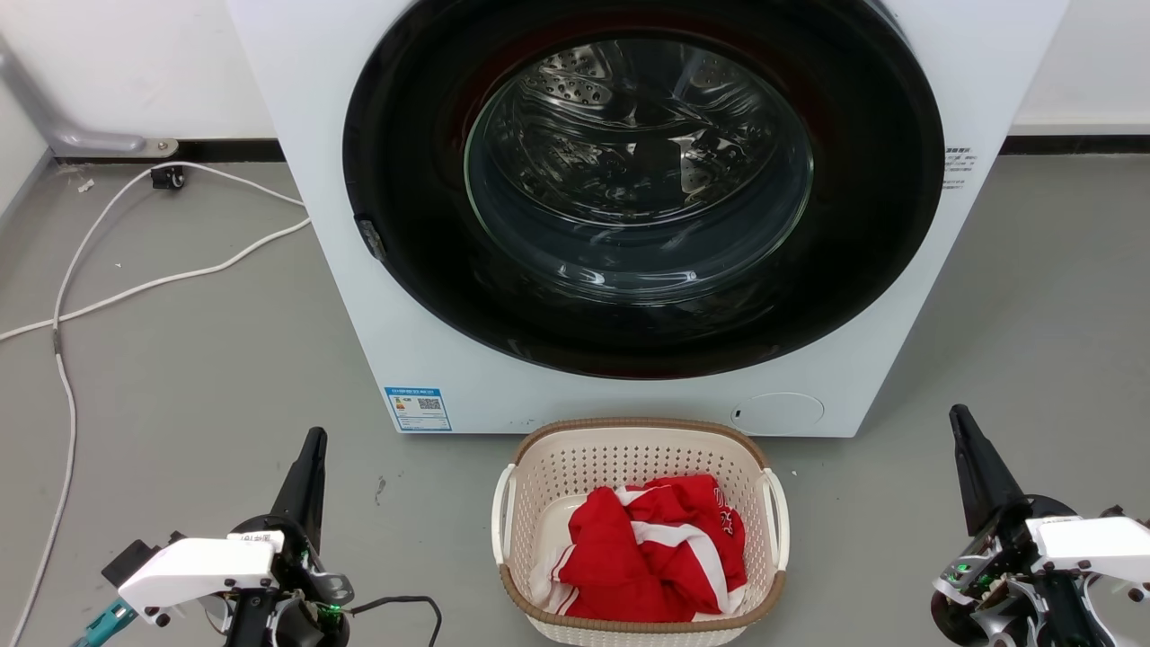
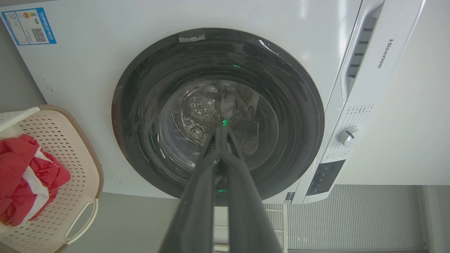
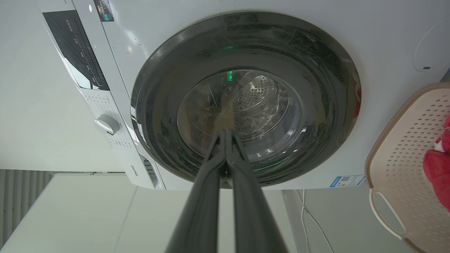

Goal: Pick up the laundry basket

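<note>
Far left first: a white cable (image 1: 90,270) snakes over the grey floor (image 1: 180,377) from the wall down to the bottom edge of the head view, well apart from the basket. Next is the left gripper (image 1: 314,442), low in the lower left corner. Its two dark fingers are pressed together with nothing between them, and its own wrist view shows the tips meeting too. It points up toward the washing machine (image 1: 305,108), not at the basket. Grey floor lies between it and the basket's left handle (image 1: 503,512).

Middle: the laundry basket (image 1: 620,463) stands on the floor pretty much dead centre between the two grippers, neither one touching it. It's right in front of the washer, with its far brown rim just beside the bottom of the machine's front panel, so the washer is the big thing crowding it at the back. The round dark door (image 1: 642,359) looms above it, and a blue label (image 1: 418,409) sits low on the machine's front, off to the basket's left. Inside the basket a red and white garment (image 1: 647,548) is bunched up toward the near side, covering a good part of the bottom.

Right side: past the right handle (image 1: 777,517) there's more grey floor, then the right gripper (image 1: 958,415) in the lower right corner. Its fingers are also clamped together on nothing, well apart from the basket and aimed at the washer door in its wrist view.
</note>
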